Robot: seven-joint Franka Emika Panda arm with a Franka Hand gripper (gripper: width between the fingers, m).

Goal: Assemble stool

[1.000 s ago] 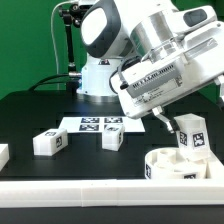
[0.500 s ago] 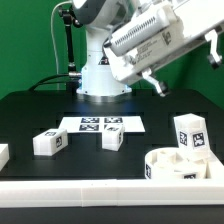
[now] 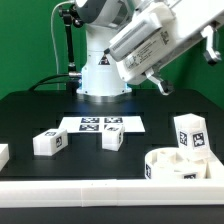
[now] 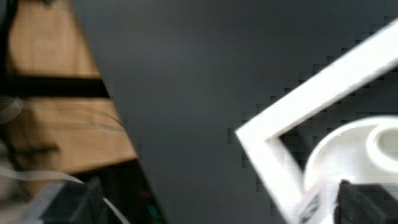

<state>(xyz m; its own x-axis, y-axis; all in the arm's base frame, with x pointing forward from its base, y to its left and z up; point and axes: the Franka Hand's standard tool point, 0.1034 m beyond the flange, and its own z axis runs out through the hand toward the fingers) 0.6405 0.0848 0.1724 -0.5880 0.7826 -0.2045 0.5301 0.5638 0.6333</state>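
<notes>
Arm sits high over the black worktop (image 3: 30, 115) w/ the claw (image 3: 158, 85) up in the air toward the exterior view's right, well above every part. Claw fingers look apart w/ nothing between them; in the wrist view the tips are blurred at the frame edge, w/ a gap between them. Stool seat (image 3: 180, 166), a short white round disc, lies at the front on the exterior view's right, just behind the white rail (image 3: 90, 190) along the worktop's near edge. One leg block (image 3: 190, 135) stands upright at the seat's top, tag facing the camera; can't tell if it's socketed or just resting. Two more leg blocks lie loose on the worktop: one (image 3: 50, 142) toward the exterior view's left, another (image 3: 113, 140) near the middle, well apart from the seat. A further white piece (image 3: 3, 153) is cut off at the exterior view's left edge, type unclear. The marker board (image 3: 100, 124) lies flat just behind the middle leg block, approx in front of the robot base (image 3: 100, 80). Wrist view shows the seat's round rim (image 4: 365, 150) beside a white frame corner (image 4: 294, 115), dark worktop around, all blurred
</notes>
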